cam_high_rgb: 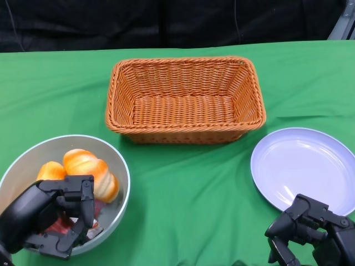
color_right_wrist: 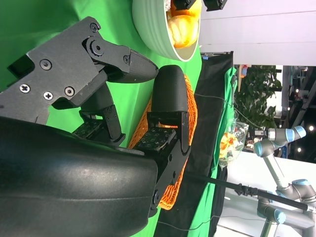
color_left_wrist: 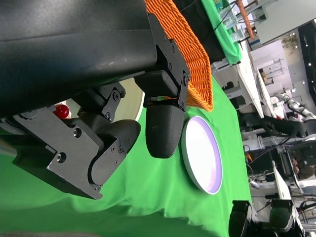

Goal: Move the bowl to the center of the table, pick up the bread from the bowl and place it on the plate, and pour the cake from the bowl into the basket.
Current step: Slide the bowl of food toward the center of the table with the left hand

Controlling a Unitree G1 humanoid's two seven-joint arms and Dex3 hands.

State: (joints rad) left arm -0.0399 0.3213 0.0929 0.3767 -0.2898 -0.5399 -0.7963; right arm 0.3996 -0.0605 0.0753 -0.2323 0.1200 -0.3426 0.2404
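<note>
While curled (loosely), left hand (cam_high_rgb: pixel 47 221) over bowl (cam_high_rgb: pixel 119 166).

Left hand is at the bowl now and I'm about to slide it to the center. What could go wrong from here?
1. The left hand sits over the near rim of the bowl; whether it grips is unclear, so the bowl may slip or tip.
2. The bread lies inside the bowl and could roll out only if the bowl tips.
3. The basket stands close behind the center, so the bowl might bump it.
</note>
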